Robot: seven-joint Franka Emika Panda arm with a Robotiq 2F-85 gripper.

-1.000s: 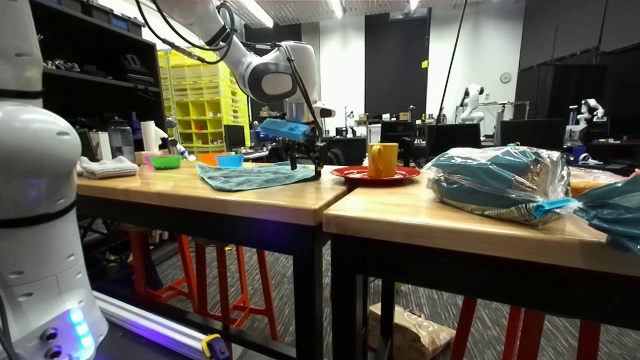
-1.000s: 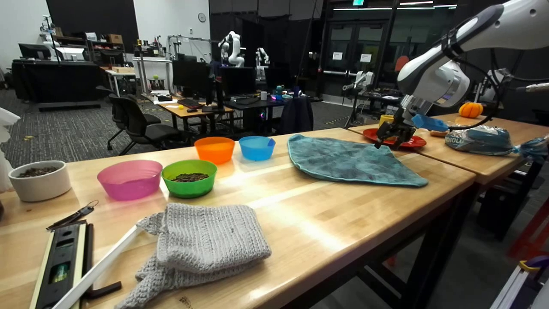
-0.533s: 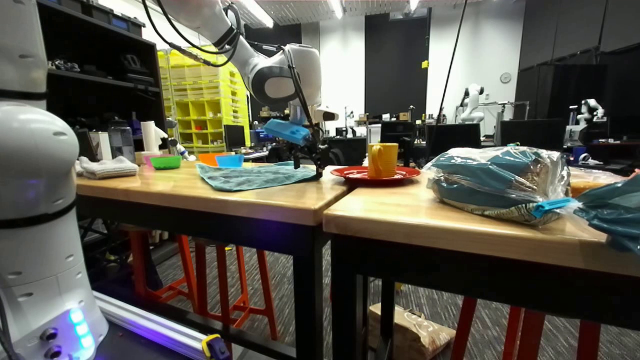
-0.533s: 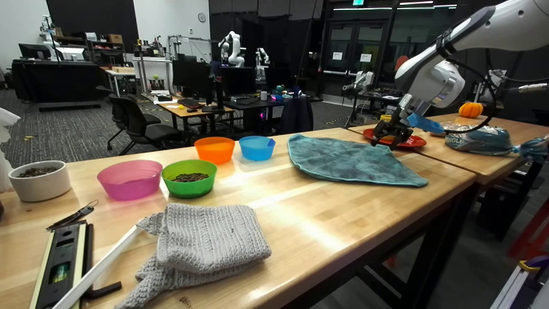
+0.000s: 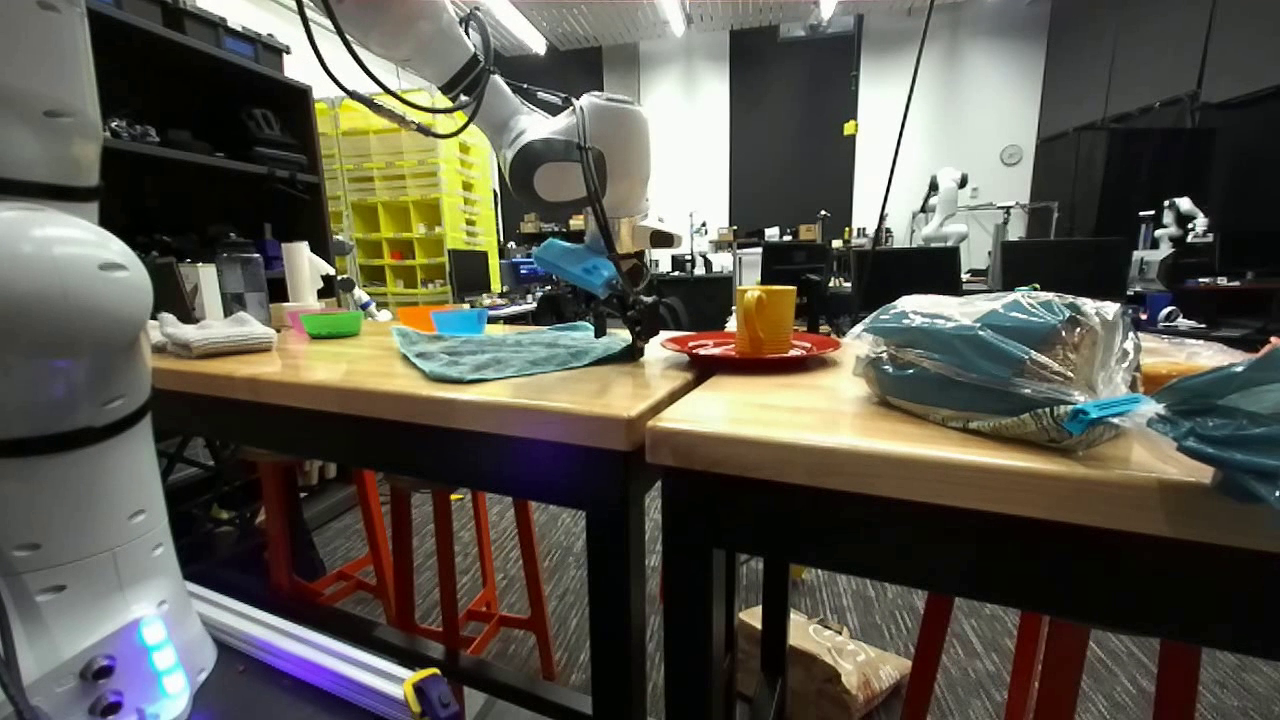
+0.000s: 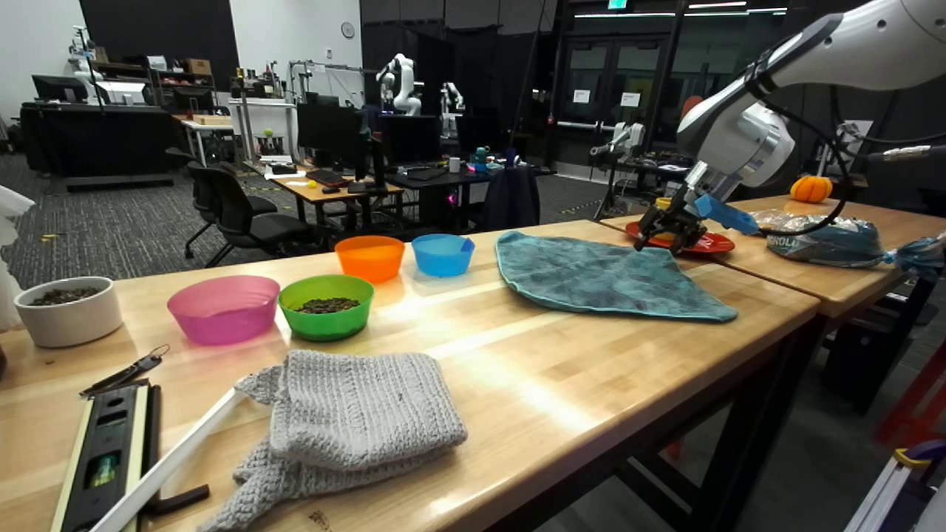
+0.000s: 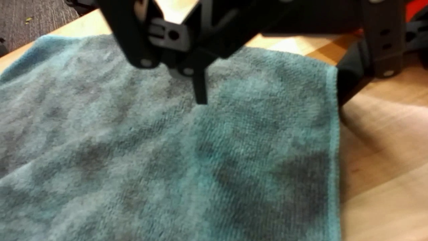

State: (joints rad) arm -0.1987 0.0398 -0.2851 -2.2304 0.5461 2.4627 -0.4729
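Observation:
A teal-grey towel [image 6: 591, 277] lies spread on the wooden table, and it also shows in an exterior view [image 5: 490, 355]. It fills most of the wrist view [image 7: 133, 150]. My gripper [image 7: 270, 102] is open at a corner of the towel, tilted and low, and also shows in both exterior views [image 5: 618, 342] [image 6: 658, 249]. One finger [image 7: 200, 88] is over the towel. The other finger [image 7: 351, 78] is at the towel's hemmed edge, its tip hidden behind that edge. The jaws are wide apart with nothing gripped between them.
A red plate [image 5: 690, 345] with a yellow mug [image 5: 775, 325] stands just beyond the gripper. A bagged loaf [image 5: 990, 350] lies on the adjoining table. Orange [image 6: 369, 260], blue [image 6: 442, 257], pink [image 6: 222, 314] and green bowls [image 6: 325, 325] and a grey knitted cloth [image 6: 369, 414] are farther along.
The wrist has shifted and the gripper has tilted more, its fingers swinging slightly while staying at the towel's corner. The towel shows little change.

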